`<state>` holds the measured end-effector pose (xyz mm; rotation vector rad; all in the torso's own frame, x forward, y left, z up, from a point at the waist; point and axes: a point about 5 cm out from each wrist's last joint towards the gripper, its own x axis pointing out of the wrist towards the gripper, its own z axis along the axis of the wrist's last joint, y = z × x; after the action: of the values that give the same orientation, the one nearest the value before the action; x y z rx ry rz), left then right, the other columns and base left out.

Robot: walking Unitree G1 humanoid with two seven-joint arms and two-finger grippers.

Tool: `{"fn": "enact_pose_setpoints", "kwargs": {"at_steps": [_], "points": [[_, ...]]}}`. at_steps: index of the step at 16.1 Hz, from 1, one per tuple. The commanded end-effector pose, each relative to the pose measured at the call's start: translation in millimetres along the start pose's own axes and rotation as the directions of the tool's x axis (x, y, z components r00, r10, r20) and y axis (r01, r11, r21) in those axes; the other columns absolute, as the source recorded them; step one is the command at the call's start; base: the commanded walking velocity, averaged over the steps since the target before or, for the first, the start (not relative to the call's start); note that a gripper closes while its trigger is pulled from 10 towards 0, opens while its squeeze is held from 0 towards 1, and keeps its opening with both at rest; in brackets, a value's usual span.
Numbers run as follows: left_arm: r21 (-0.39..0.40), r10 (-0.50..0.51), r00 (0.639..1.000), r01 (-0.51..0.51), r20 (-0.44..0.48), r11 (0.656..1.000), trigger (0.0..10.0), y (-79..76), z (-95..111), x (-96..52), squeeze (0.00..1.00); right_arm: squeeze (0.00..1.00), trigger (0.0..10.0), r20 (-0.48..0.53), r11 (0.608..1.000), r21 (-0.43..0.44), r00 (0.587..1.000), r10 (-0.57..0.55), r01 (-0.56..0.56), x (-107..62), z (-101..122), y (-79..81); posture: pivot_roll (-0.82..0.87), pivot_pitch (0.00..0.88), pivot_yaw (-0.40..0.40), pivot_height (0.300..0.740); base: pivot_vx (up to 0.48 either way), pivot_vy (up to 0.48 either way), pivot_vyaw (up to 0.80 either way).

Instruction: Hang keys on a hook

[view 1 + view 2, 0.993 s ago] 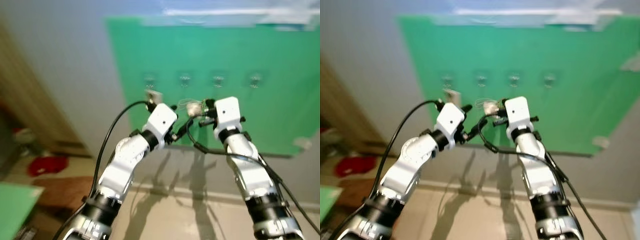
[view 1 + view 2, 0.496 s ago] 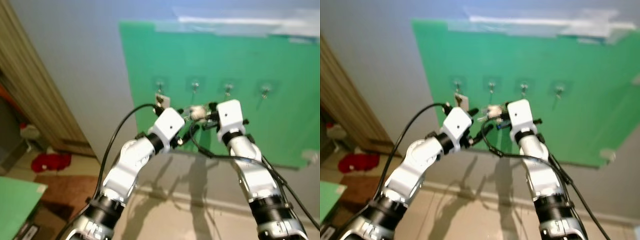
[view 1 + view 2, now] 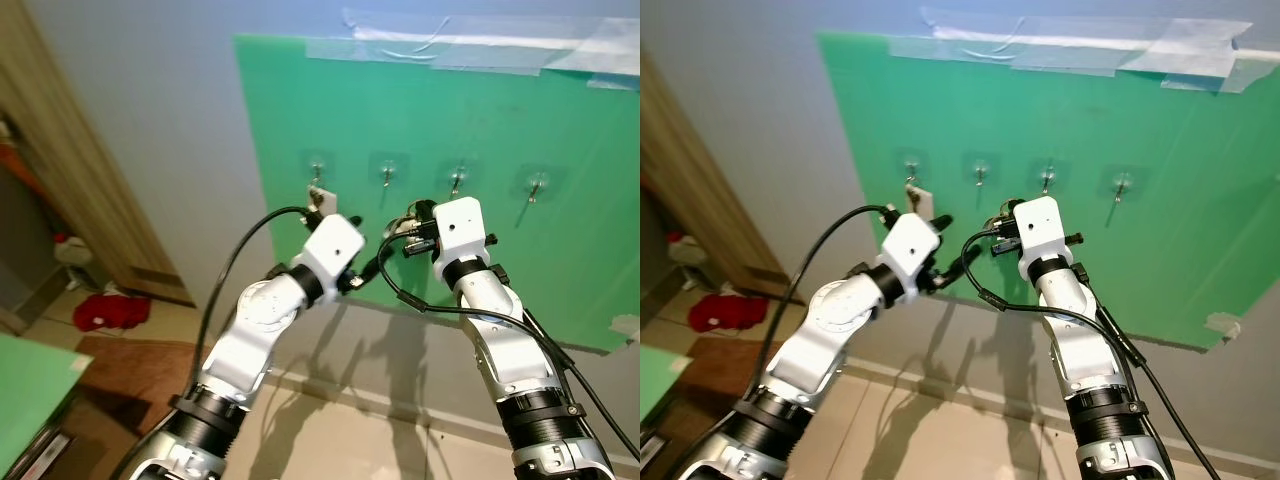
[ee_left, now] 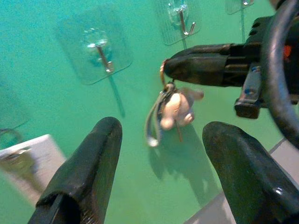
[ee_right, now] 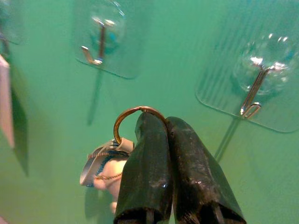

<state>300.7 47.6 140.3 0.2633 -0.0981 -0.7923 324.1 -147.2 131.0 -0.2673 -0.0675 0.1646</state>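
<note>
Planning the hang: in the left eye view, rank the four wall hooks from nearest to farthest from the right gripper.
Measured from the right gripper, shut on the key ring:
1. Third hook, just above it.
2. Second hook, up toward the robot's left.
3. First hook, to the left, with a white tag.
4. Fourth hook, far right.
Two and three are close.

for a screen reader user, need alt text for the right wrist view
The right gripper, fingers shut, pinches the brass ring of a keychain with a pale charm before a green board, between two clear stick-on hooks.
</note>
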Motion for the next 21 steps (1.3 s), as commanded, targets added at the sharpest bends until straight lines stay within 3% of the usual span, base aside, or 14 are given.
{"fn": "enact_pose_setpoints", "kwargs": {"at_steps": [1, 11, 15, 17, 21], "points": [[0.002, -0.009, 1.0, 0.009, 0.01, 1.0, 10.0, -1.5, 2.8, 0.3, 0.0, 0.0, 0.0, -0.004, 1.0, 0.006, 1.0, -0.005, 0.005, 1.5, 1.1, -1.7, -0.08, 0.0, 0.093, 0.74, 0.0, 0.0, 0.0], [-0.037, 0.009, 1.0, -0.008, 0.022, 0.999, 10.0, -9.8, 3.0, 0.8, 0.0, 0.0, 0.0, 0.048, 0.995, -0.05, 0.995, 0.093, -0.091, 18.4, 41.1, -29.1, -0.1, 0.0, 0.051, 0.74, 0.0, 0.0, 0.0], [-0.041, 0.019, 1.0, -0.018, 0.023, 0.999, 10.0, -9.7, 2.9, 0.5, 0.0, 0.0, 0.0, 0.002, 0.987, -0.014, 0.987, 0.162, -0.162, 28.9, 45.3, -15.6, -0.09, 0.0, 0.039, 0.74, 0.0, 0.0, 0.0], [-0.042, 0.023, 0.999, -0.022, 0.025, 0.999, 10.0, -10.0, 3.2, 0.2, 0.0, 0.0, 0.0, 0.017, 0.98, -0.091, 0.984, 0.177, -0.175, 30.4, 49.4, -11.2, -0.09, 0.0, 0.036, 0.74, 0.0, 0.0, 0.0], [-0.042, 0.028, 0.999, -0.027, 0.024, 0.999, 10.0, -9.6, 2.9, -0.1, 0.0, 0.0, 0.0, 0.007, 0.977, -0.096, 0.982, 0.19, -0.188, 35.5, 53.2, -7.1, -0.09, 0.0, 0.035, 0.74, 0.0, 0.0, 0.0]]}}
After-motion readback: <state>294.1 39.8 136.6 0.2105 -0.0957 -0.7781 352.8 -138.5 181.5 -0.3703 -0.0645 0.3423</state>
